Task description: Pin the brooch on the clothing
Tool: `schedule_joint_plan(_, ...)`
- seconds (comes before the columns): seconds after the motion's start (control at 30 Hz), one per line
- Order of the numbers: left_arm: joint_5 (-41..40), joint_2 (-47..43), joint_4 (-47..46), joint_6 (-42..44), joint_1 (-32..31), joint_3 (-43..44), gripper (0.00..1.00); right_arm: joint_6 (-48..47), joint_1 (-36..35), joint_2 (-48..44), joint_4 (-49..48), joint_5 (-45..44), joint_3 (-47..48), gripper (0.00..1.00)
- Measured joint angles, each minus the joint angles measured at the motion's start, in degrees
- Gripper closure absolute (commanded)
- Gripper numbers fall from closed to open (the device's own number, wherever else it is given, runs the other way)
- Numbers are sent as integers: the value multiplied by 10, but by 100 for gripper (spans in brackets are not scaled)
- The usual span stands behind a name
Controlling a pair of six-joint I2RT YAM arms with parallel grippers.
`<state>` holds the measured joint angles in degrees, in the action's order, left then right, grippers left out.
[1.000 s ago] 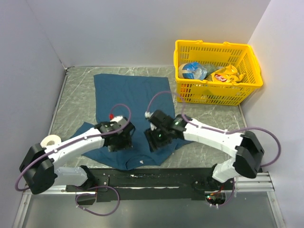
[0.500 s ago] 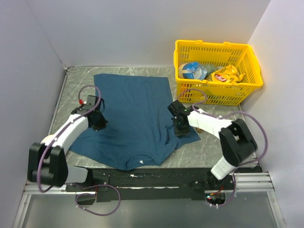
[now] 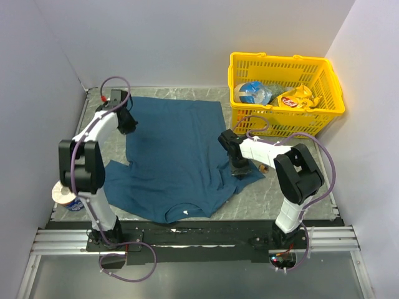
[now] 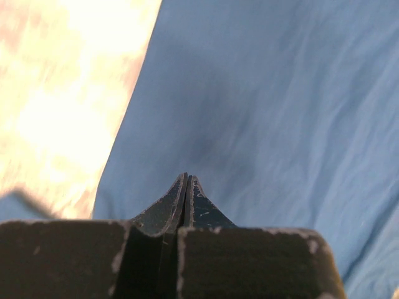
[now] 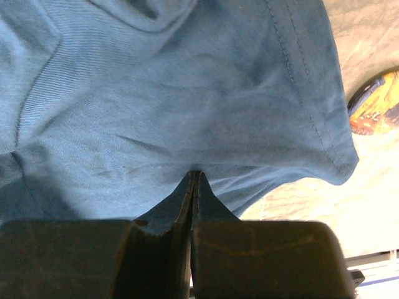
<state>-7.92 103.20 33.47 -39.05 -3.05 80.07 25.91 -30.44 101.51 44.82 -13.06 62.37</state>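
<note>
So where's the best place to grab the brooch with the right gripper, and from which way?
Probably across its round rim, coming straight down. The brooch looks to lie flat on the bare table just past the shirt's sleeve hem, so it offers no tall side to pinch. The right gripper is shut at the fabric, so it must open first.

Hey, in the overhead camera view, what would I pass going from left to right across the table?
Roll of tape → T-shirt → brooch → yellow snack bag
</note>
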Motion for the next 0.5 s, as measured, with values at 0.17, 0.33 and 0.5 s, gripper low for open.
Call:
schedule_joint_plan(0.17, -4, 96, 10, 19, 5, 98, 99, 4, 3, 1, 28, -23, -3, 100)
schedule_joint_plan(0.33, -10, 159, 34, 35, 12, 170, 99, 10, 8, 1, 59, -39, -12, 100)
schedule_joint_plan(0.5, -9, 203, 44, 44, 18, 235, 99, 17, 12, 1, 83, -53, -17, 100)
